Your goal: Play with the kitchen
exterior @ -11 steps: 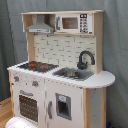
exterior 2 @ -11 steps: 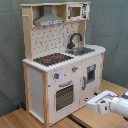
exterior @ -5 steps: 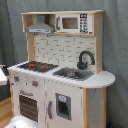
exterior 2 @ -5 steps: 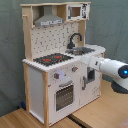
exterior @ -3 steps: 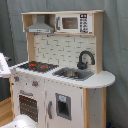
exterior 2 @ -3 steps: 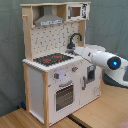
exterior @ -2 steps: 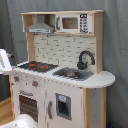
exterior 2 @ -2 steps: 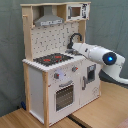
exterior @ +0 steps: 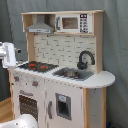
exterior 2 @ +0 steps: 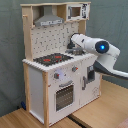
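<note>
Hand (exterior 2: 70,46) of the white arm reaches over the kitchen (exterior 2: 57,75), near the black faucet (exterior: 85,59); it is open and holds nothing. The kitchen stands on a wooden floor (exterior 2: 100,112) before a dark curtain (exterior: 116,45). It looks stiff, bulky and too heavy to lift; likely holds are its small parts: the oven door (exterior 2: 65,95) handle below the hob, the knobs (exterior 2: 58,76), the faucet spout. The hob (exterior: 39,65) and grey sink (exterior: 72,73) lie beside the faucet, the microwave (exterior: 74,23) above it.
</note>
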Robot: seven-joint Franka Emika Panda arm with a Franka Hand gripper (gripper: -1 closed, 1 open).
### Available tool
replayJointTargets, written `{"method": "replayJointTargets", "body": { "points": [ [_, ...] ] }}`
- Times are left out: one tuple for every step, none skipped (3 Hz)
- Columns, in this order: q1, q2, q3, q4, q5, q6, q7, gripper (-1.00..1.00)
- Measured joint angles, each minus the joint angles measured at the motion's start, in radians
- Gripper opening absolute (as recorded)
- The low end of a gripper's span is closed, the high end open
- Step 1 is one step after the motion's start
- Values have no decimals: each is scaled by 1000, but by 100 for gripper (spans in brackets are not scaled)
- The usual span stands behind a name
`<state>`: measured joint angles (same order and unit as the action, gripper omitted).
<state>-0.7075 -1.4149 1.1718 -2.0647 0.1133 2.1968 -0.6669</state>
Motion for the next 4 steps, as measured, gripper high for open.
{"method": "replayJointTargets", "body": {
  "points": [
    [-50,40,-30,22,43,-58,6,100],
    [-103,103,-53,28,111,-90,12,100],
    [-147,174,-60,38,173,-110,21,100],
    [-178,250,-60,41,226,-121,47,100]
  ]
}}
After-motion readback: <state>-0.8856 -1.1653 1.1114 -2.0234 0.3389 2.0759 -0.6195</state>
